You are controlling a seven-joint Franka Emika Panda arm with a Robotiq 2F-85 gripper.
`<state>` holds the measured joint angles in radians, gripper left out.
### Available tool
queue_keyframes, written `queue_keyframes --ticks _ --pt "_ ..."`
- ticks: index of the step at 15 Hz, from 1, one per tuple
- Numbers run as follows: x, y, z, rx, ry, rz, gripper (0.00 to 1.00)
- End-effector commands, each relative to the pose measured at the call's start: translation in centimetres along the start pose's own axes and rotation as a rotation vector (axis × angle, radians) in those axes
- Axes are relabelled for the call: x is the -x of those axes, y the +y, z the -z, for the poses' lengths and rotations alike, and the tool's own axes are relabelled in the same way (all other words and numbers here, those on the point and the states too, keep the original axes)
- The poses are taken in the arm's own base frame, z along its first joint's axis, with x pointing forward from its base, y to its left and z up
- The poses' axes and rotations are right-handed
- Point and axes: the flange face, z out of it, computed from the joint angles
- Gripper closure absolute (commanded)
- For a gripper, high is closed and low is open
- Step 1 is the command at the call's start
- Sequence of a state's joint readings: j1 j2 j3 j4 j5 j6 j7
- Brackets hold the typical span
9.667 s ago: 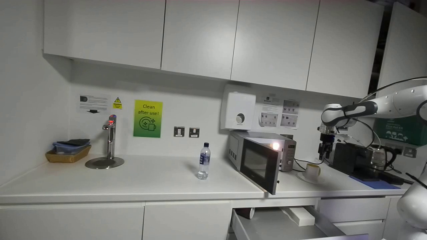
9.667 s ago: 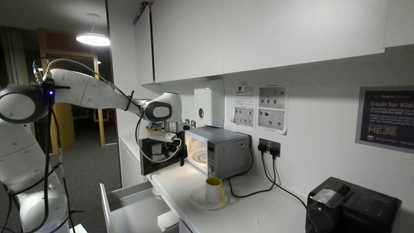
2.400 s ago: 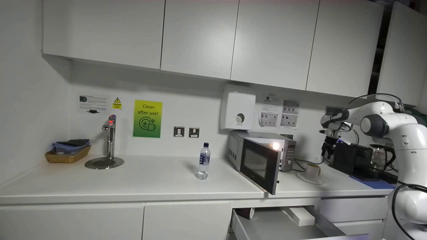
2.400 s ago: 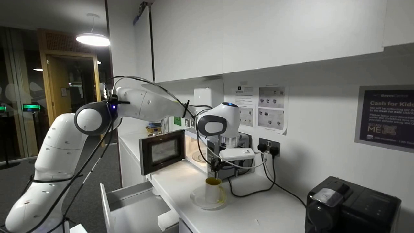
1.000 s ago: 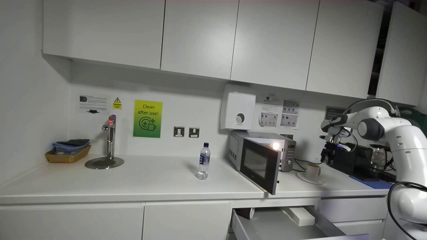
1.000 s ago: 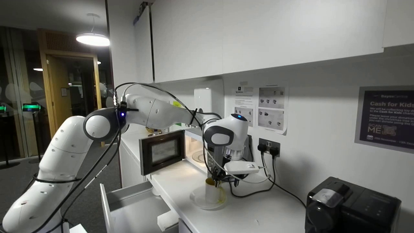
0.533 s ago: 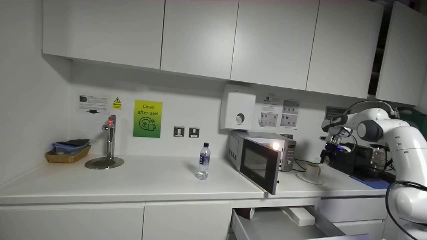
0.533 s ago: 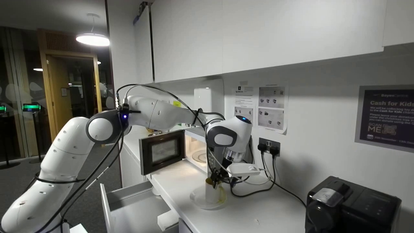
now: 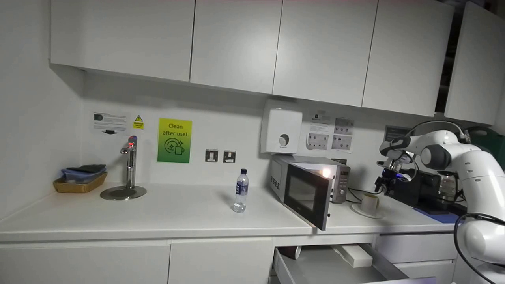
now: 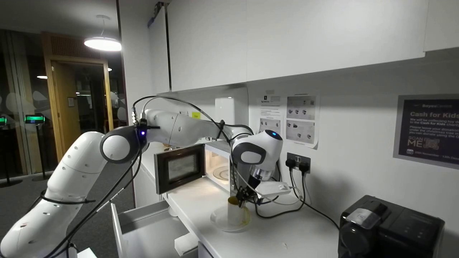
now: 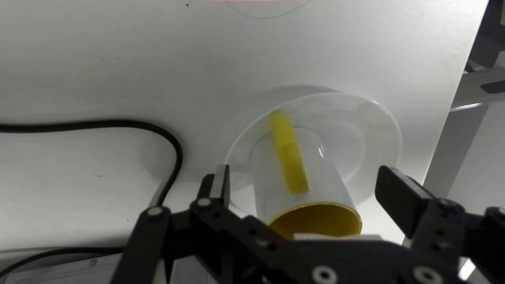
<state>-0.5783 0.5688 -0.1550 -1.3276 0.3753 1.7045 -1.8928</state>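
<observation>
Where the bench runs past the open microwave, the hand is poised low with its two fingers spread wide and nothing pinched between them. A saucer lies flat on the bench; it is probably brittle and may slide if pushed sideways. The mug stands upright on this saucer, near the microwave and below the hand. Expect a stiff, glazed body of moderate weight, smooth enough to slip under a light grip and liable to chip if knocked. Take hold of opposite sides of the wall, below the yellow rim; alternatively, grip the yellow handle across its width, allowing for the off-centre load. Visibility is limited as follows: the hand's own housing covers the near part of the mug's opening in the wrist view, so the contents, and hence the total weight, cannot be confirmed; contact at the rim cannot be determined in an exterior view, where the hand overlaps the mug; the handle appears edge-on from above, so its finger gap cannot be made out.
</observation>
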Motion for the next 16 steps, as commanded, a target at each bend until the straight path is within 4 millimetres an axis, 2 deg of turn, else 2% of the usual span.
queue_keyframes --ticks 1,16 --pt "-0.01 0.02 -0.17 -0.003 0.000 0.000 0.00" --pt "0.05 0.37 -0.42 0.001 0.013 0.006 0.00"
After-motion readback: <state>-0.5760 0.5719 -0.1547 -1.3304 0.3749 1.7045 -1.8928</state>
